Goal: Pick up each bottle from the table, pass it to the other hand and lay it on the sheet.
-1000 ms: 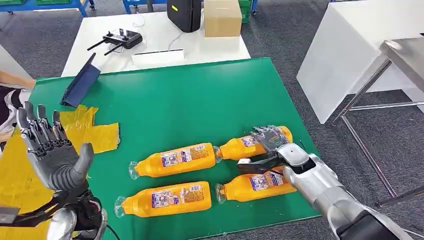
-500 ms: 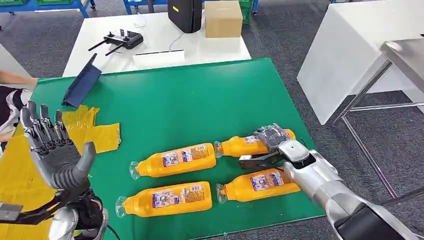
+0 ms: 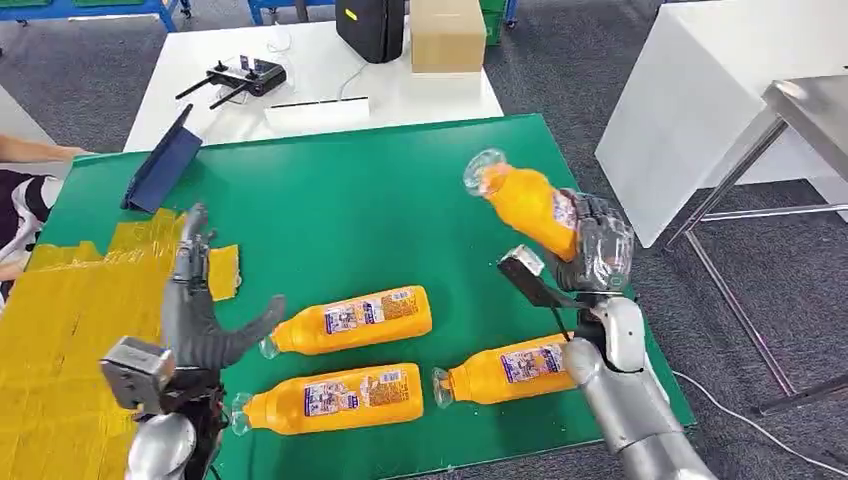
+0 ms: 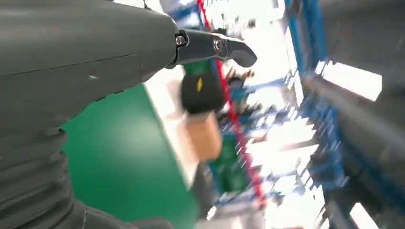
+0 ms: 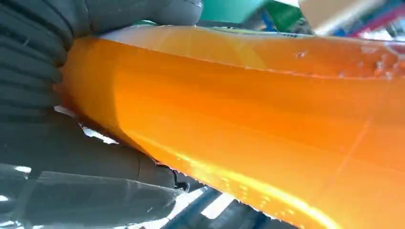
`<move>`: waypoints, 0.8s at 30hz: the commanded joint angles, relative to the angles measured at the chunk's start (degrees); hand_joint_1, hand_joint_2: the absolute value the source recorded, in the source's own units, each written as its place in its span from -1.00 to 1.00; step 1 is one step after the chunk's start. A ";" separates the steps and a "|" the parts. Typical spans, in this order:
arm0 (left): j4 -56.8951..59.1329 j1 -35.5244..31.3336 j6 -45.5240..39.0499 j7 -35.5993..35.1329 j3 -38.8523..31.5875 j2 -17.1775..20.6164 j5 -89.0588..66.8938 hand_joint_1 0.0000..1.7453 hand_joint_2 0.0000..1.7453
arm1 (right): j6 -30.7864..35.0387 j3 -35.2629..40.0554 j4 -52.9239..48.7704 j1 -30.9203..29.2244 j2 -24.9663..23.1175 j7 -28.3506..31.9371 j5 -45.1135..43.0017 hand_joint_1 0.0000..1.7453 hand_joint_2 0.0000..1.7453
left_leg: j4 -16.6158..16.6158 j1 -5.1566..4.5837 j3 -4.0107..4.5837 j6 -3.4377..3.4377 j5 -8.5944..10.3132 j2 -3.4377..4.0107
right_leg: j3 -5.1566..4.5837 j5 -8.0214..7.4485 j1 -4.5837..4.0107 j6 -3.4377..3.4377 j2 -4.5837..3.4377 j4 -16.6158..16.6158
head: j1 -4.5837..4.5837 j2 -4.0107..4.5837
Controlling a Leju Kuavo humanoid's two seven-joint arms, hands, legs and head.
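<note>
Orange bottle (image 3: 528, 205) gripped in raised right hand (image 3: 590, 250)

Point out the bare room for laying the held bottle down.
Free: the yellow sheet left of the left hand, and green mat between the blue folder and the raised bottle. Crowded: three lying bottles along the mat's near edge.

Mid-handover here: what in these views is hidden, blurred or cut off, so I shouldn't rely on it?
- Held bottle: its base is hidden inside the right hand in the head view; the right wrist view shows only a cropped orange side.
- Left hand: edge-on in the head view.
- Left wrist view: background motion-blurred.
- Bottle labels: print too small.
</note>
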State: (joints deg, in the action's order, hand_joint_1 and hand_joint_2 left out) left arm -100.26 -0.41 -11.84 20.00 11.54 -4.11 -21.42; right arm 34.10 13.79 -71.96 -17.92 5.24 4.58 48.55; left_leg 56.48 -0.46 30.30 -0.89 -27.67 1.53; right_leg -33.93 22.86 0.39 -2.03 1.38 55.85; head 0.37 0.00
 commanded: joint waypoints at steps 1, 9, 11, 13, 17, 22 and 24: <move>9.99 -6.93 3.63 -1.88 7.42 3.62 -1.09 -1.00 1.00 | -15.99 -3.46 -14.01 7.44 -10.15 12.23 -28.42 1.00 1.00 | 0.02 0.13 -0.17 0.17 -0.08 -0.26 | 0.21 0.10 -0.10 0.10 -0.05 0.00 | 0.00 0.00; 11.43 -8.50 8.72 -2.10 8.63 3.67 6.40 -1.00 1.00 | -21.71 3.53 -7.93 6.52 -11.89 14.05 -32.22 1.00 1.00 | -0.04 0.02 -0.08 0.07 0.02 0.08 | 0.05 0.00 -0.01 0.03 -0.09 -0.03 | -0.02 0.00; 11.22 -8.35 8.72 -2.04 8.57 3.86 6.54 -1.00 1.00 | -21.67 3.51 -7.91 6.26 -11.51 14.08 -32.33 1.00 1.00 | -0.04 0.05 -0.13 0.09 0.00 0.09 | 0.10 0.00 -0.04 0.04 -0.14 -0.03 | -0.02 0.00; 11.09 -8.39 8.04 -1.72 8.70 3.96 5.90 -1.00 1.00 | -23.44 3.78 -8.09 6.26 -11.28 13.96 -33.92 1.00 1.00 | 0.00 0.16 -0.24 0.14 -0.07 0.00 | 0.24 0.05 -0.12 0.06 -0.20 -0.06 | -0.02 0.00; 11.12 -10.03 8.34 -1.00 9.53 3.38 8.40 -1.00 1.00 | -28.13 10.07 -0.62 3.97 -13.81 13.74 -35.20 1.00 1.00 | -0.02 0.05 -0.11 0.09 -0.01 0.14 | 0.09 0.00 -0.03 0.03 -0.17 -0.02 | 0.00 0.00; 10.87 -10.83 9.08 -1.05 10.69 3.83 10.56 -1.00 1.00 | -28.42 15.49 5.80 1.20 -15.95 14.24 -36.07 1.00 1.00 | -0.04 0.11 -0.16 0.15 0.00 0.16 | 0.13 -0.02 -0.08 0.08 -0.26 -0.04 | 0.00 0.00; 11.51 -11.31 7.55 -0.76 11.15 3.63 9.17 -1.00 1.00 | -28.05 17.48 7.25 -0.12 -16.46 14.53 -35.09 1.00 1.00 | -0.02 0.13 -0.17 0.17 -0.01 0.19 | 0.12 -0.03 -0.10 0.09 -0.33 -0.03 | -0.02 -0.02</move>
State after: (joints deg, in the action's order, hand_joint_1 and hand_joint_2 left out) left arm -92.83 -8.13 -3.13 18.95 19.61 -1.90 -11.61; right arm 5.81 22.08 -77.28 -11.25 -9.07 18.60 13.22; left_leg 56.48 -0.45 30.31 -0.86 -27.65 1.69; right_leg -33.96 22.86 0.39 -2.02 1.34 55.87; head 0.35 -0.02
